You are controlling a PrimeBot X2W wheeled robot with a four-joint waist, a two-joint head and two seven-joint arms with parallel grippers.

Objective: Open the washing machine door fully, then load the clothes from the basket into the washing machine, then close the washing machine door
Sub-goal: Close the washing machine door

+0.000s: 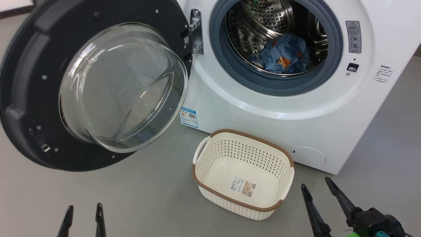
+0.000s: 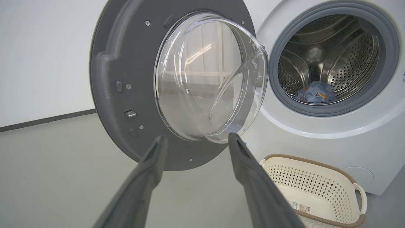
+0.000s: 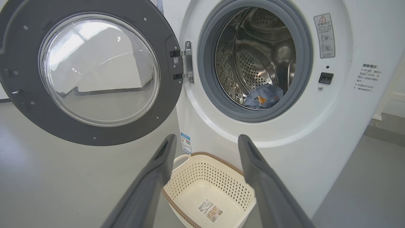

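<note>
Door (image 1: 98, 85) swung wide at washer's (image 1: 269, 108) left, glass bowl facing out. Clothes (image 1: 283, 54) bunched low in drum, blue with orange print. Pale scrap at pile's left edge may be another piece. Basket (image 1: 250, 136) on floor just before washer, label on its bare bottom. Left claw (image 1: 85, 205) wide, nothing held, below door. Right claw (image 1: 314, 181) wide, nothing held, just right of basket.

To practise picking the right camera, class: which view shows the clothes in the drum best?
The head view: the clothes look largest, blue folds and an orange figure plain, low in the drum. The left wrist view shows them small and far; the right wrist view shows them partly cut off by the gasket.
</note>
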